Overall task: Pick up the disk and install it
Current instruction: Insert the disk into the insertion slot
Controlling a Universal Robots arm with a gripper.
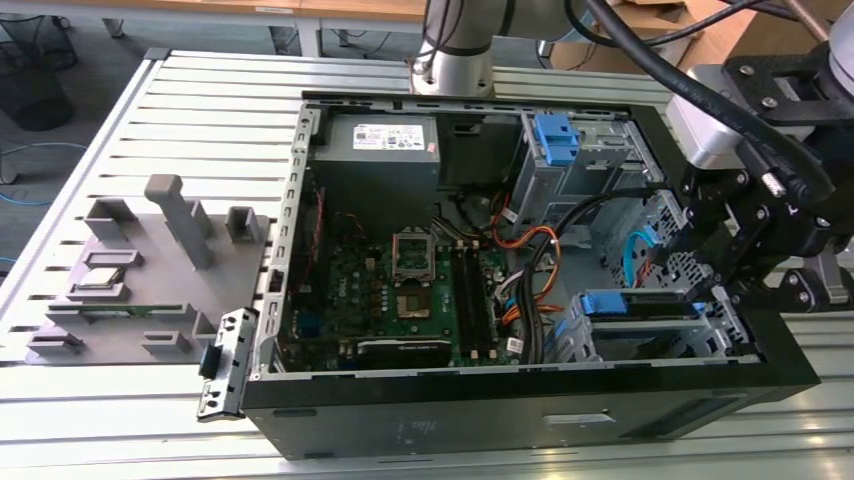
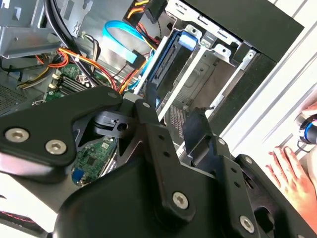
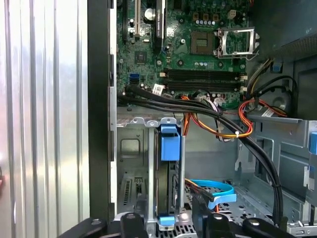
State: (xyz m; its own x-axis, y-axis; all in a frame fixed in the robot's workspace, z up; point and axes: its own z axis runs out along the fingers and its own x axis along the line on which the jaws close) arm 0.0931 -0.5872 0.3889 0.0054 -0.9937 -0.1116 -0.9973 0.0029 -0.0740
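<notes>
We log the disk [image 3: 169, 144] seated edge-on inside the drive cage [image 3: 131, 148] (blue-framed, cables alongside). The gripper [image 2: 172, 104] hovers just over the cage, jaws apart, seemingly gripping nothing.

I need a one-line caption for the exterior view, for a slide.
Gripper poised at the drive cage of the open computer case, where the disk sits in its blue bracket.

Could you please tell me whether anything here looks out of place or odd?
A person's hand lies on the table right beside the case, inside the work area. The CPU socket is bare, with no cooler. The disk sits straight in its cage.
</notes>
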